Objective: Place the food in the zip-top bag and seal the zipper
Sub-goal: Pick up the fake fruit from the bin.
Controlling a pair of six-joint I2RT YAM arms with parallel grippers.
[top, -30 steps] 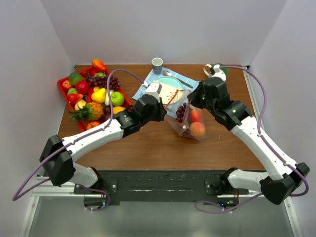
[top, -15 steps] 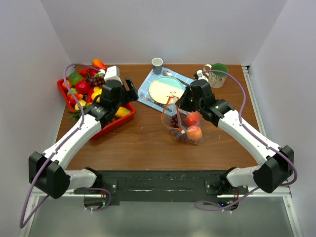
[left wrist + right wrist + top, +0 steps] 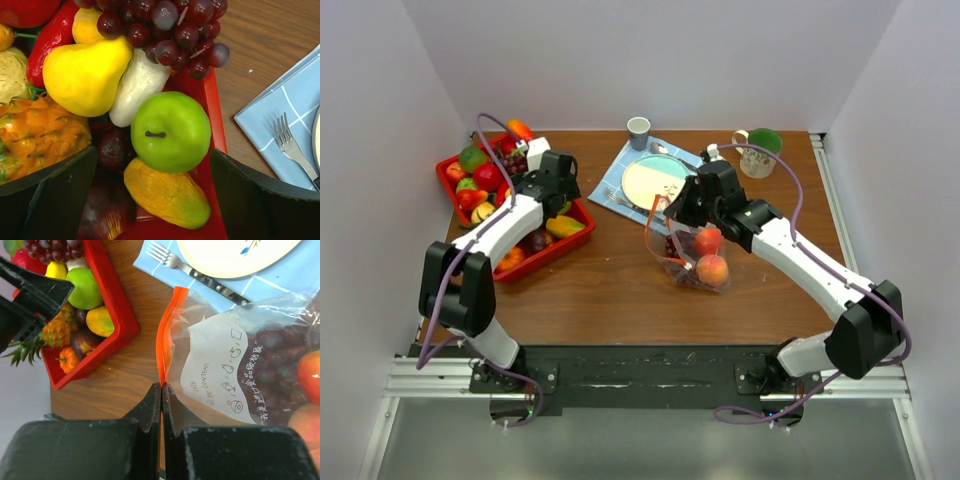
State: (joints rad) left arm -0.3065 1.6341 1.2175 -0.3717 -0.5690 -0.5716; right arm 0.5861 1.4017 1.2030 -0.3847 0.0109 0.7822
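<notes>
A brown wooden desk (image 3: 610,290) is sitting between three plain white walls (image 3: 650,60). It is carrying one red tray (image 3: 216,115), one blue napkin (image 3: 620,170), one plate (image 3: 651,182), one fork (image 3: 200,272), one cup (image 3: 638,131) and one mug (image 3: 760,150). Most food (image 3: 487,177) is lying heaped in the tray at the left, where the left claw (image 3: 152,160) is hovering spread wide over one green apple (image 3: 171,131). One bag (image 3: 215,370) is lying mid-desk, holding one peach (image 3: 712,269), one red apple (image 3: 708,240) and one grape bunch (image 3: 678,245). The right claw (image 3: 161,390) is pinching the zipper (image 3: 162,340), fingers pressed together
</notes>
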